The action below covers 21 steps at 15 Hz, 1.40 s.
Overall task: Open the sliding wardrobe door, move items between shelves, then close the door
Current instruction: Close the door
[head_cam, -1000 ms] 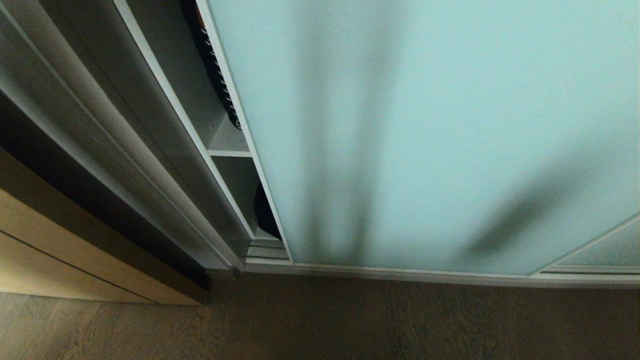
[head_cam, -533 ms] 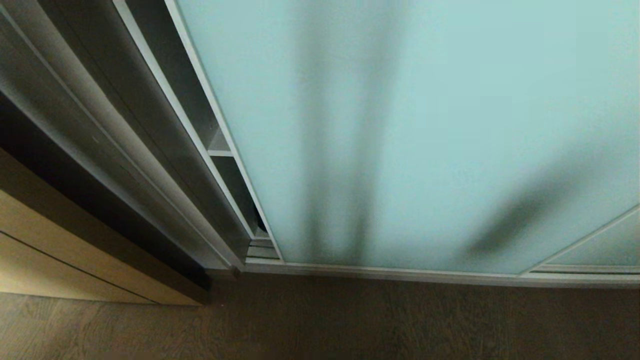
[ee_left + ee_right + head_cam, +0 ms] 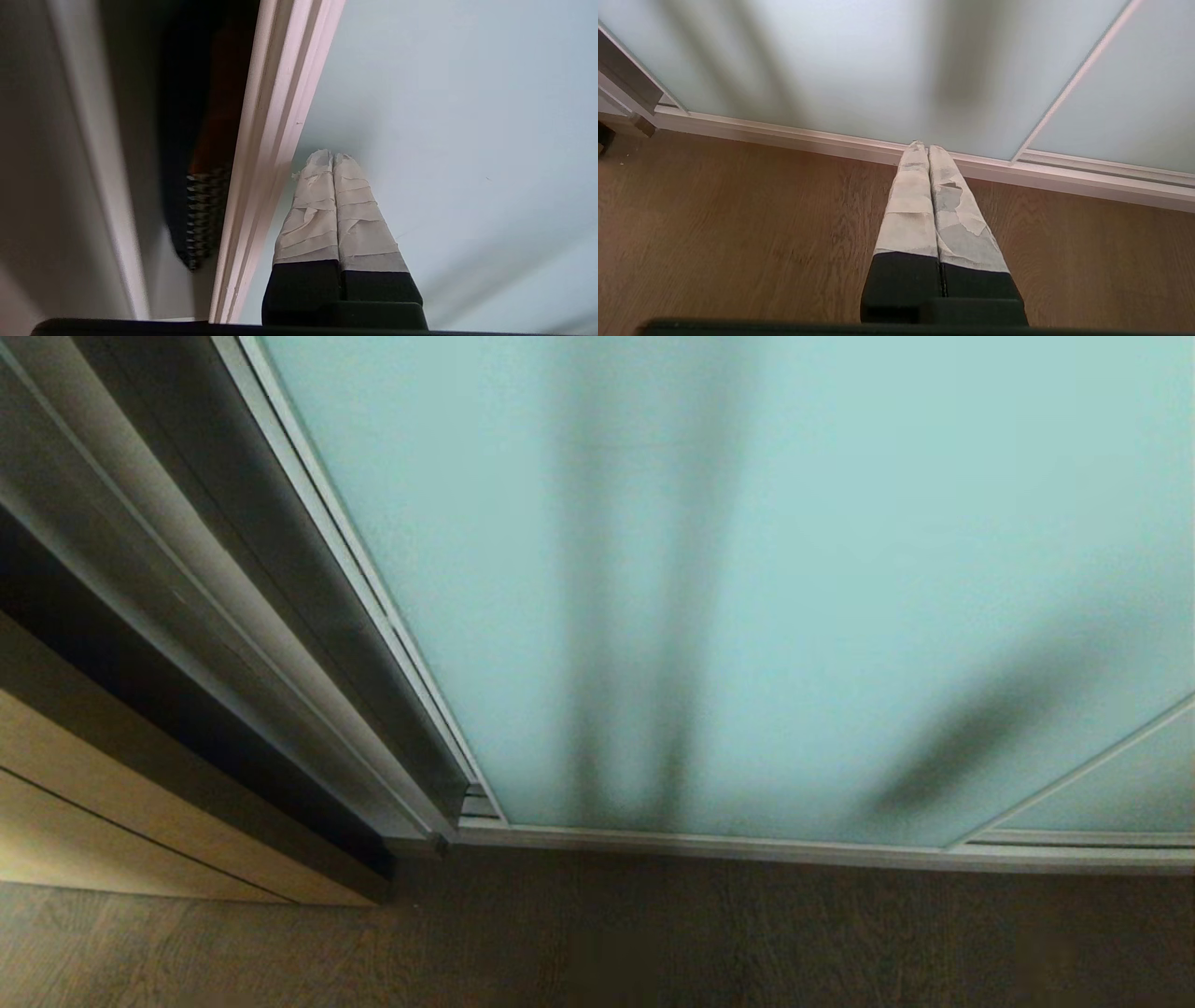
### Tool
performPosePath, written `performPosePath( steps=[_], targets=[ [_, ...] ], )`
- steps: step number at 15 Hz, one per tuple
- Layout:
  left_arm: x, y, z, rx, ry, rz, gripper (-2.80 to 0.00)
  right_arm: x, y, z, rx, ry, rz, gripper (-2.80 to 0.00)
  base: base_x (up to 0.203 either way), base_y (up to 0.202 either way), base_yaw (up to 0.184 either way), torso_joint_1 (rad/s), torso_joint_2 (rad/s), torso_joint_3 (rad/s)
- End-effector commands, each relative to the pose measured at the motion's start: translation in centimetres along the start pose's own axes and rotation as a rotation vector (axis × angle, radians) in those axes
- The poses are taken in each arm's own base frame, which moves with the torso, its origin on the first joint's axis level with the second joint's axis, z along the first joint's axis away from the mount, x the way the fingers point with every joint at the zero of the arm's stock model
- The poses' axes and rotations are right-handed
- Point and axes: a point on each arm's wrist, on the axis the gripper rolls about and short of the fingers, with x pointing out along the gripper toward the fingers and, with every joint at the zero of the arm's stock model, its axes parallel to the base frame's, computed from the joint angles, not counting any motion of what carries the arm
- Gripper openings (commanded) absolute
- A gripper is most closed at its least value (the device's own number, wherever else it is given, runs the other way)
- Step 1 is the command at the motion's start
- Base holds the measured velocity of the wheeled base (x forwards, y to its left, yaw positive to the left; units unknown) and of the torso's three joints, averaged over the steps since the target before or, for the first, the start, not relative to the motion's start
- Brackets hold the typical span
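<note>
Sliding wardrobe door (image 3: pixel 747 569) now nearly shut, shelves hidden.

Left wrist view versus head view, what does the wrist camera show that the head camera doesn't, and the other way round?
Only the left wrist view shows the left gripper, fingers shut, tips at the glass beside the door's frame edge, and a narrow gap with a dark item inside the wardrobe. Only the head view shows the wooden floor, the bottom track and a light wood panel; there the door looks closed. Both show the sliding wardrobe door.
</note>
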Motion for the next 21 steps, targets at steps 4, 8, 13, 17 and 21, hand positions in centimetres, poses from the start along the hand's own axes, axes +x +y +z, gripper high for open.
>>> performPosePath(
  steps=[4,8,13,17,21],
  targets=[
    [-1.6,0.9,1.2,0.021,-0.036,0.047,-2.8,0.0,0.0,0.0,-0.001,-0.002,0.001,-2.8,0.0,0.0,0.0,0.0,0.0,0.0],
    [-2.2,1.5,1.7,0.036,-0.05,0.088,-2.8,0.0,0.0,0.0,-0.001,-0.002,0.001,-2.8,0.0,0.0,0.0,0.0,0.0,0.0],
    [-2.8,2.4,2.0,0.065,-0.064,0.149,-2.8,0.0,0.0,0.0,-0.001,-0.002,0.001,-2.8,0.0,0.0,0.0,0.0,0.0,0.0],
    [-3.8,2.5,2.7,0.078,-0.085,0.167,-2.8,0.0,0.0,0.0,-0.001,-0.002,0.001,-2.8,0.0,0.0,0.0,0.0,0.0,0.0],
    [-6.1,1.8,4.3,0.08,-0.123,0.047,-2.8,0.0,0.0,0.0,-0.001,-0.002,0.001,-2.8,0.0,0.0,0.0,0.0,0.0,0.0]
  ],
)
